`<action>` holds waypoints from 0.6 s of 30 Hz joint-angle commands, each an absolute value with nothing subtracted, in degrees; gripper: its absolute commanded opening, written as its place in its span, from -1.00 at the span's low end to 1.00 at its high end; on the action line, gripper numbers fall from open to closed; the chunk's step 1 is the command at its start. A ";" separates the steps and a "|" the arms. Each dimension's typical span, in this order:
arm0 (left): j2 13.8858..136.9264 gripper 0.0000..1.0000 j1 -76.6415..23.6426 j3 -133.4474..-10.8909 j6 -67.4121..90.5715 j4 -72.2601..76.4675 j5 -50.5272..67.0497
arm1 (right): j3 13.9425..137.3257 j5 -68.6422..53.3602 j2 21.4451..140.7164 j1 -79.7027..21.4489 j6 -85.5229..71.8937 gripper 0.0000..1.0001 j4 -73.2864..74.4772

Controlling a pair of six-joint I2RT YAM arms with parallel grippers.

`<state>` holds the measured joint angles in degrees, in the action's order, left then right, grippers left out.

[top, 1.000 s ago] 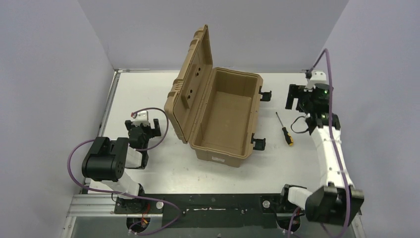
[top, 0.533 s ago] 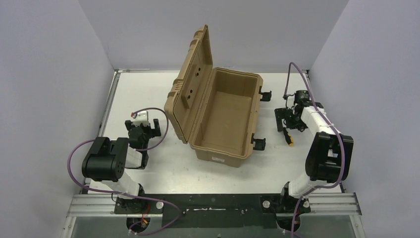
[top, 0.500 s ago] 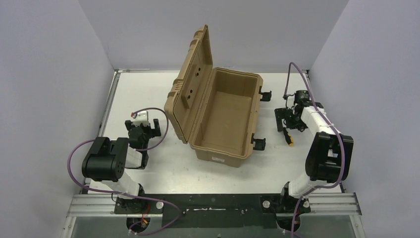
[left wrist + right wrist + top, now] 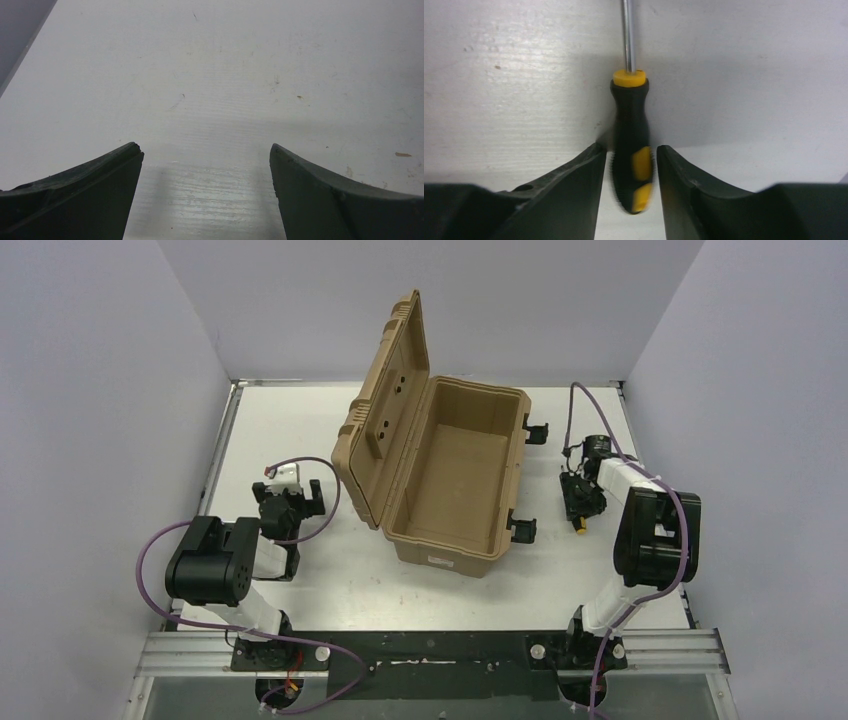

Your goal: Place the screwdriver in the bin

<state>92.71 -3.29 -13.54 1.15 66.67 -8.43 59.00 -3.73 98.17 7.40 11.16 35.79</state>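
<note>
Grasp step: right gripper fingers straddle screwdriver handle, slim gaps showing; next, close, lift toward bin.

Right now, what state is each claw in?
Left claw: open, holding nothing.
Right claw: straddles the screwdriver handle closely; whether it grips yet cannot be told.

Right end effector now astride screwdriver
</note>
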 commanded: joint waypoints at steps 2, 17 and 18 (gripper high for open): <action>92.35 0.94 -3.34 -14.50 1.58 69.43 -8.70 | 60.07 -3.56 97.63 6.77 9.33 -0.63 34.01; 92.30 0.94 -3.34 -14.50 1.58 69.47 -8.70 | 98.12 -4.40 87.26 5.33 -18.13 -1.00 61.50; 92.34 0.94 -3.34 -14.50 1.63 69.48 -8.70 | 101.87 -4.13 87.56 3.78 -19.12 -1.00 63.26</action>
<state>92.71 -3.29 -13.54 1.15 66.70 -8.43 89.52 -3.95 91.13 6.61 -10.96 54.70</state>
